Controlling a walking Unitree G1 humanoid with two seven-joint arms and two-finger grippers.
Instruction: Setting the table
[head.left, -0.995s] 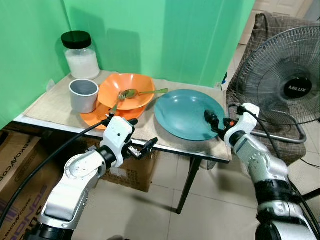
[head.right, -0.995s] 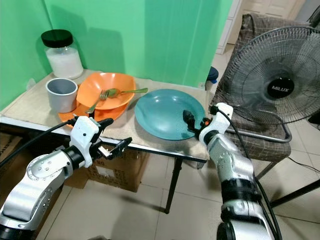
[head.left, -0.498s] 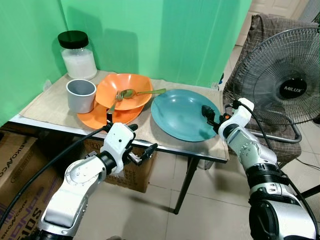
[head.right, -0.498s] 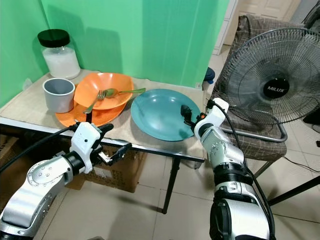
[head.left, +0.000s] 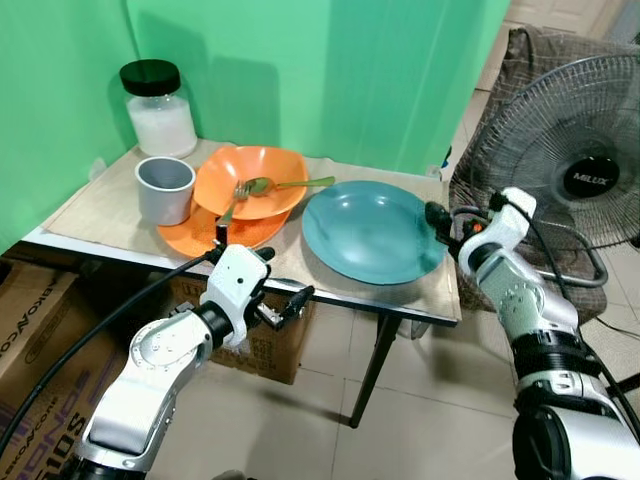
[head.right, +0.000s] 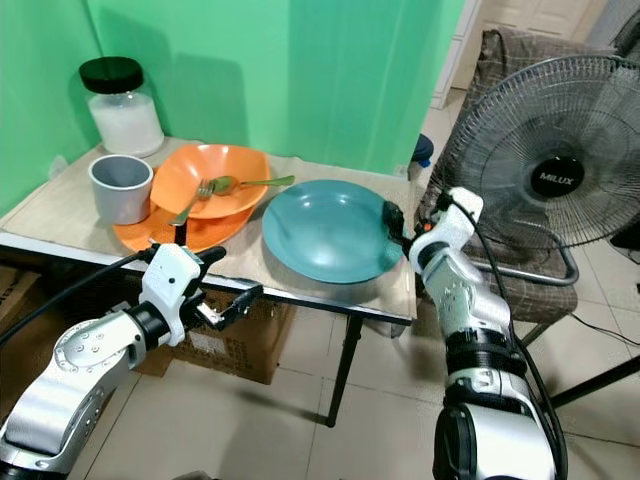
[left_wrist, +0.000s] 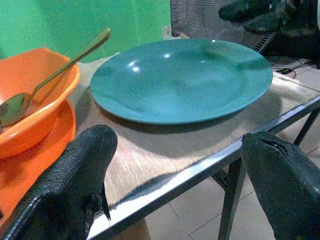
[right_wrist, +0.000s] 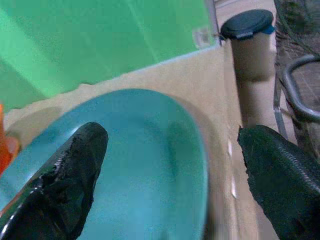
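Left eye view: teal plate (head.left: 372, 230) lies flat on the beige table mat (head.left: 110, 195), near the table's right front edge. Right gripper (head.left: 437, 218) sits at the plate's right rim, forearm angled up from the lower right, fingers spread apart, holding nothing. Left gripper (head.left: 265, 285) hangs in front of the table edge, elbow bent, fingers parted and empty, pointing toward the plate. Orange bowl (head.left: 250, 180) with a fork (head.left: 235, 200) and spoon (head.left: 285, 184) sits on an orange plate (head.left: 190, 238) beside a grey cup (head.left: 166, 188) and a jar (head.left: 158, 97). Fan (head.left: 570, 160) at right.
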